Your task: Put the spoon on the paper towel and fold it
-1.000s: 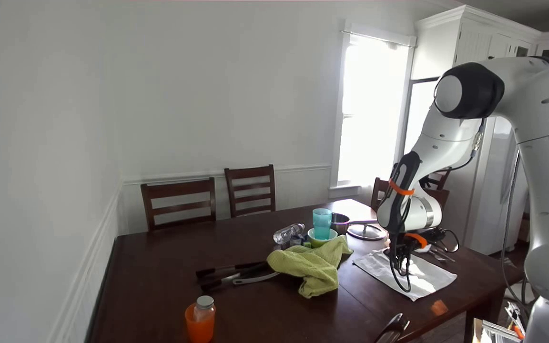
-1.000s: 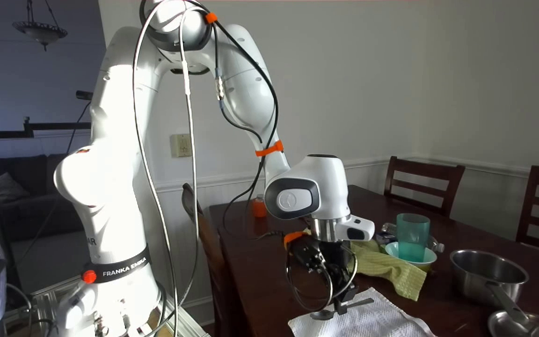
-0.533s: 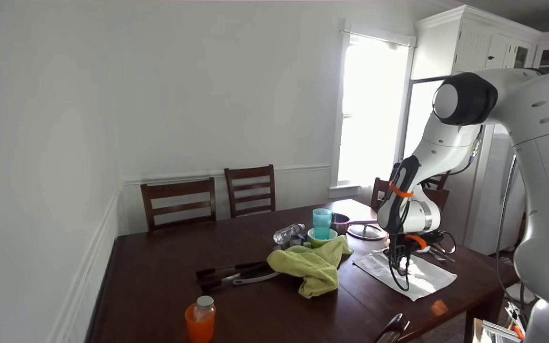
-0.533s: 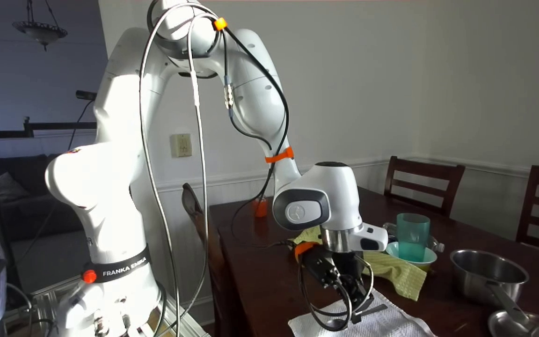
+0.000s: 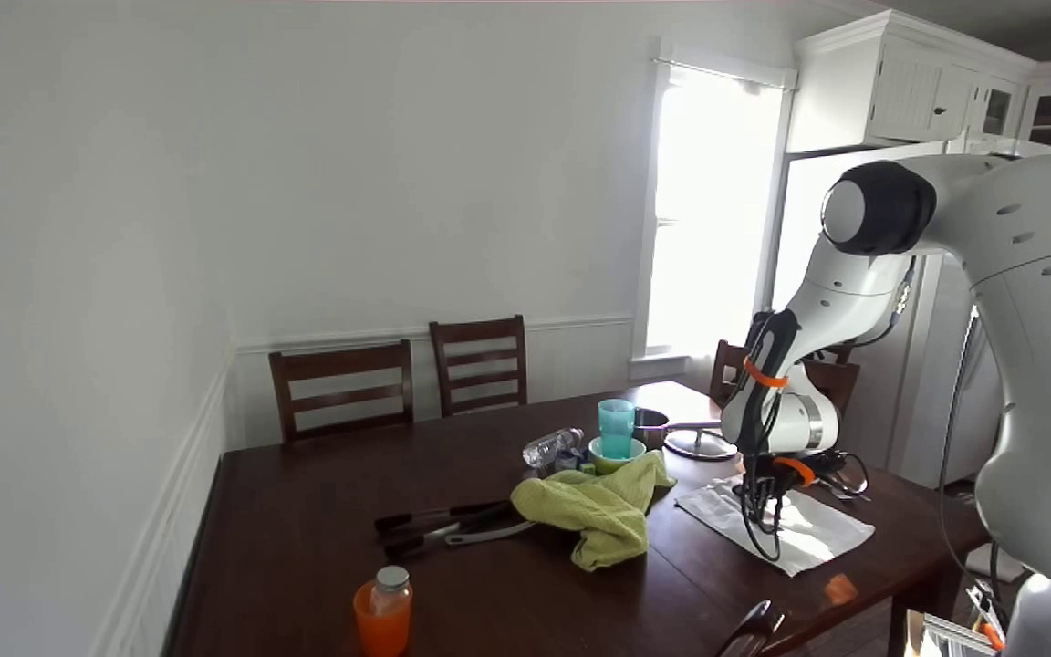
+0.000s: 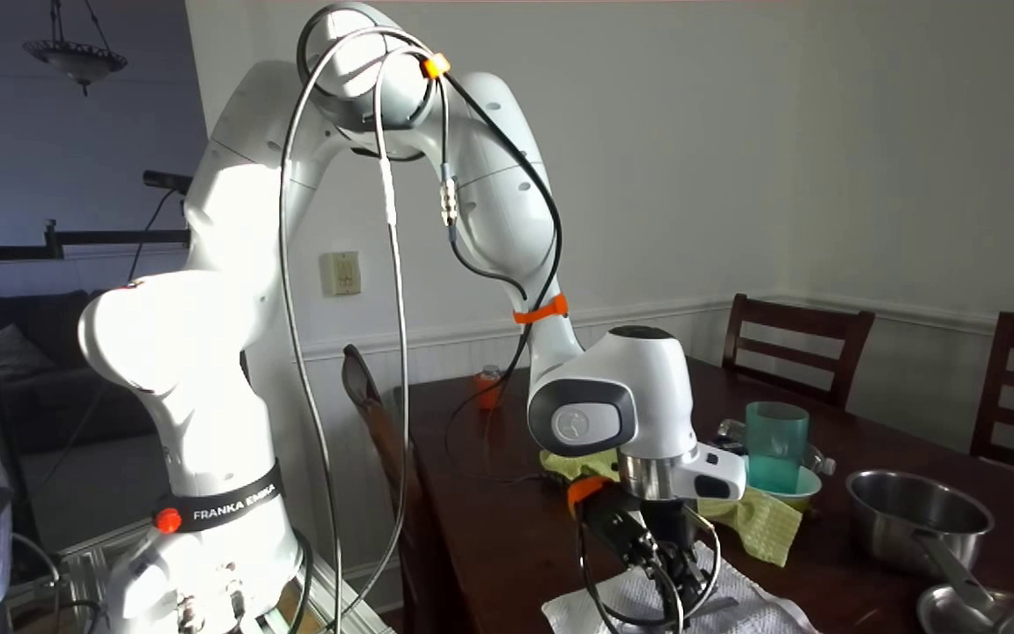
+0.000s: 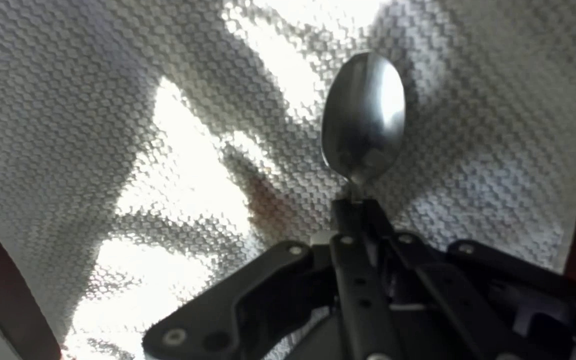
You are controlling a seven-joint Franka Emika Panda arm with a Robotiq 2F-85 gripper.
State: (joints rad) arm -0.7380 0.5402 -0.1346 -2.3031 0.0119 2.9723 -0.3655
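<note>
Black, jointed, two-fingered metal pincer (image 7: 355, 204): pressed together on the narrow neck of a shiny silver metal spoon (image 7: 363, 115), pinching it just behind the oval end
Spoon: held in the pincer, oval end reaching out ahead, above a white, quilted, rectangular paper towel (image 5: 831, 534); whether the two touch cannot be told
Paper towel: lying spread out beneath the pincer, surface rippled, brightly sunlit in places
Dark brown wooden table (image 5: 306, 511): carries the paper towel
White, jointed robot arm (image 6: 507, 220): arching down to the pincer, banded with orange straps (image 6: 540, 310)
Yellow-green, textured cloth (image 5: 589, 520): crumpled on the table, near the paper towel
Translucent turquoise cup (image 5: 617, 427): upright in a small, round, green-sided bowl (image 5: 615, 464), beside the cloth in both exterior views
Clear plastic bottle (image 5: 546, 450): on its side, near the bowl
Silver metal saucepan (image 6: 881, 533): upright, a round silver lid (image 5: 702, 445) just beside it
Long, dark-handled utensils (image 5: 416, 519): reaching to the cloth
Orange cup (image 5: 384, 630): upright, holding a small clear jar (image 5: 390, 598) with a grey cap, well apart from the paper towel
Brown wooden slatted chairs (image 5: 478, 329): along the table's far side in an exterior view
</note>
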